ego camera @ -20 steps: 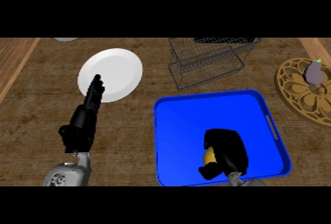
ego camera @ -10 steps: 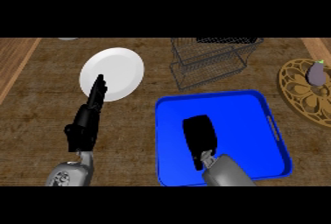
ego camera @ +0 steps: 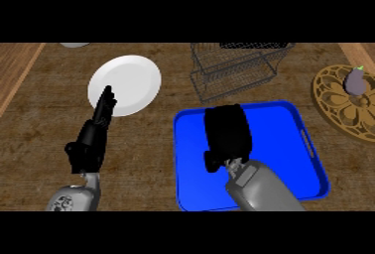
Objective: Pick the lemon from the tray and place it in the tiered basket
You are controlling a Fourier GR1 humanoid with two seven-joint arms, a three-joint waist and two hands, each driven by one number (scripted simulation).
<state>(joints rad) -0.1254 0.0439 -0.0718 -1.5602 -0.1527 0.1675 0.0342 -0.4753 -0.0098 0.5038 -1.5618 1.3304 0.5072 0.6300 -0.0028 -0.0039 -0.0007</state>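
My right hand (ego camera: 227,135) hovers over the far half of the blue tray (ego camera: 304,163), its back turned up and its fingers curled under. The lemon does not show anywhere on the tray; the curled hand hides it. The dark wire tiered basket (ego camera: 233,69) stands just beyond the tray's far edge, a short way ahead of the hand. My left hand (ego camera: 92,141) is open at the left, fingers straight and pointing away, their tips over the near rim of a white plate (ego camera: 126,83).
A round carved wooden plate (ego camera: 343,105) at the right edge carries a purple eggplant (ego camera: 356,81). A pale dish (ego camera: 74,44) peeks in at the top left. A lighter wooden strip runs down the counter's left side.
My right hand has closed round the lemon at the tray's near end and travelled forward toward the basket; the yellow seen under it a second ago is now hidden. The left hand barely moved.
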